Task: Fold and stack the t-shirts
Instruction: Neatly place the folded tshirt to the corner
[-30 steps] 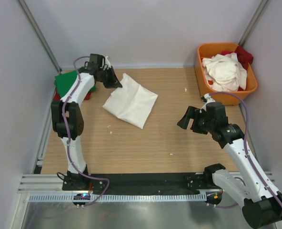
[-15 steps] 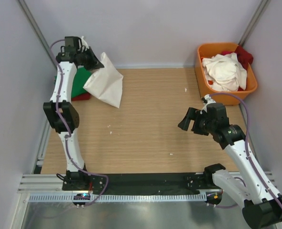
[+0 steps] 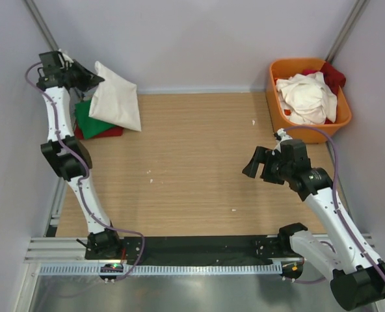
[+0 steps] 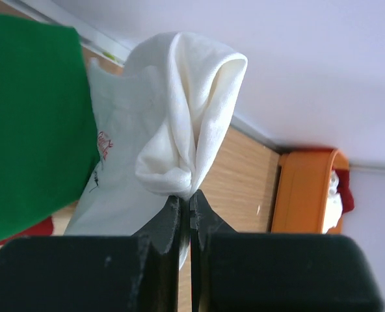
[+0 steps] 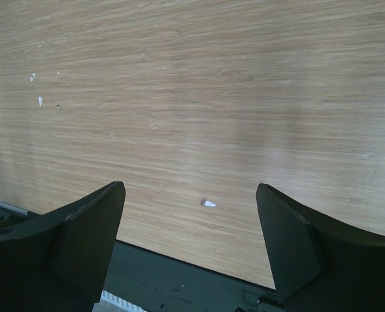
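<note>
The left gripper [image 4: 185, 207] is pinching a gathered corner of the folded white t-shirt [image 3: 116, 97]. Its jaws are pressing together on the cloth with almost no gap between them. The shirt is hanging down from the fingertips, raised off the wooden table [image 5: 244, 97]. In the left wrist view a faint red print mark [image 4: 103, 140] is showing on the panel of the shirt below the bunched corner.

Beneath this gripper the green t-shirt [image 3: 90, 119] is lying flat on a red t-shirt [image 3: 109, 132], of which only an edge is peeking out. From above, the hanging white shirt is overlapping the green one, but whether the two are touching cannot be told.

The right gripper [image 5: 189, 201] is hovering over bare wood with its fingers spread wide, gripping nothing. A white fleck [image 5: 208, 203] is lying on the table just below the gap between them.

Behind this gripper's wrist, close to it, the orange tub [image 3: 341, 116] is sitting. It is holding crumpled white t-shirts [image 3: 306, 97], with a red cloth [image 3: 333, 75] at its far corner.
</note>
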